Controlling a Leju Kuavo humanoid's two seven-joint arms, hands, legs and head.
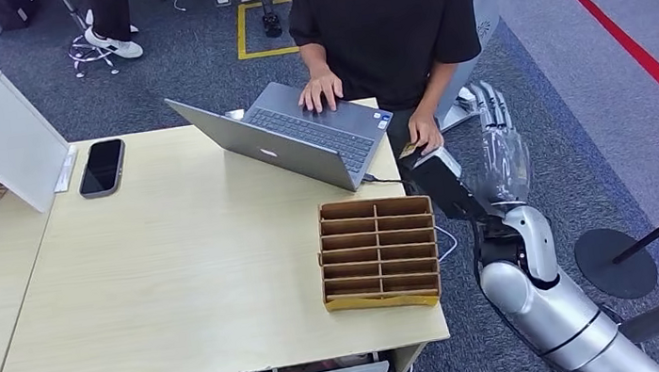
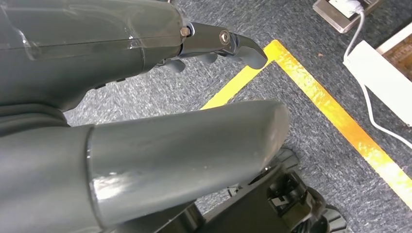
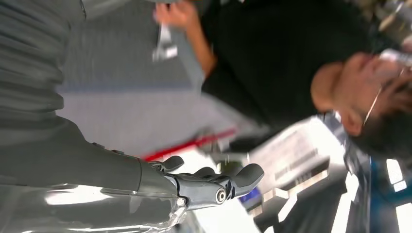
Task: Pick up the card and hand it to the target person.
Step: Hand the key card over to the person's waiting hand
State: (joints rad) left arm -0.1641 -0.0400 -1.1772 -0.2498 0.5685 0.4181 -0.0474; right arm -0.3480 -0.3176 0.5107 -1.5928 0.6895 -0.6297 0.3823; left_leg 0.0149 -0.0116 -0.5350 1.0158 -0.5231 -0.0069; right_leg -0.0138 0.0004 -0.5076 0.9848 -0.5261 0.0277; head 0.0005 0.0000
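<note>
Holding the card (image 1: 409, 150), the person's hand (image 1: 424, 133) sat just off the laptop (image 1: 301, 137) corner of the desk (image 1: 174, 262). I saw my right robot hand (image 1: 499, 141) beside it, fingers spread, empty. I judged the handover complete; next, withdraw.

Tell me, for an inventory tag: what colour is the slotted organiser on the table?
Brown cardboard organiser; clearest in the head view.

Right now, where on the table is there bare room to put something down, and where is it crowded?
The widest bare patch of the table lies between the phone, the laptop and the cardboard organizer. It is crowded at the far right corner, where the laptop, its cable and the person's hands meet.
</note>
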